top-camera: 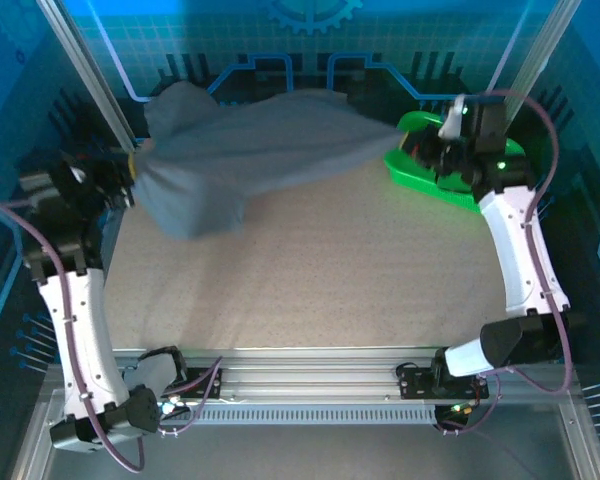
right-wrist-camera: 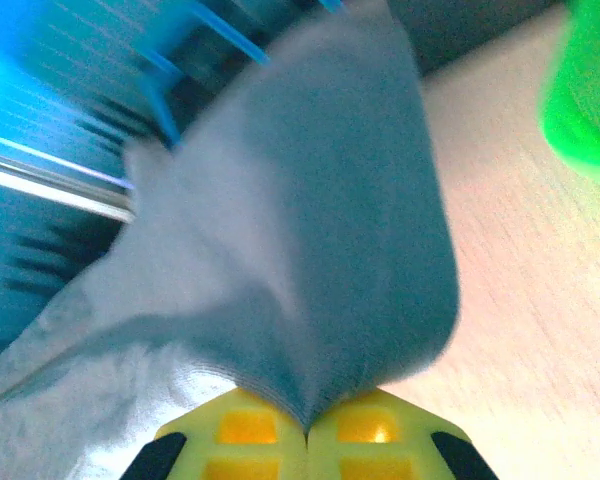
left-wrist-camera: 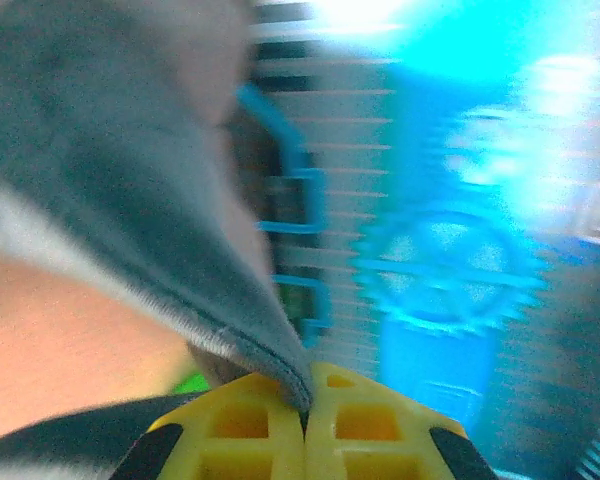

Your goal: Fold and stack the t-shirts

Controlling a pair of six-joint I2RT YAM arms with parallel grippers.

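t-shirt (top-camera: 270, 150) soft slate-grey (thin, draped) | left end effector (left-wrist-camera: 305, 408) clamped on it | right end effector (right-wrist-camera: 307, 428) likewise

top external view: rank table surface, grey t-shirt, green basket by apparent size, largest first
1. table surface
2. t-shirt, lifted off the table, so nearer the camera and probably looking a bit bigger than it is
3. green basket, partly hidden behind the right arm

The t-shirt (top-camera: 260, 150) hangs spread just left of the mesh basket (top-camera: 405, 162); the basket stands on the tabletop (top-camera: 310, 270).
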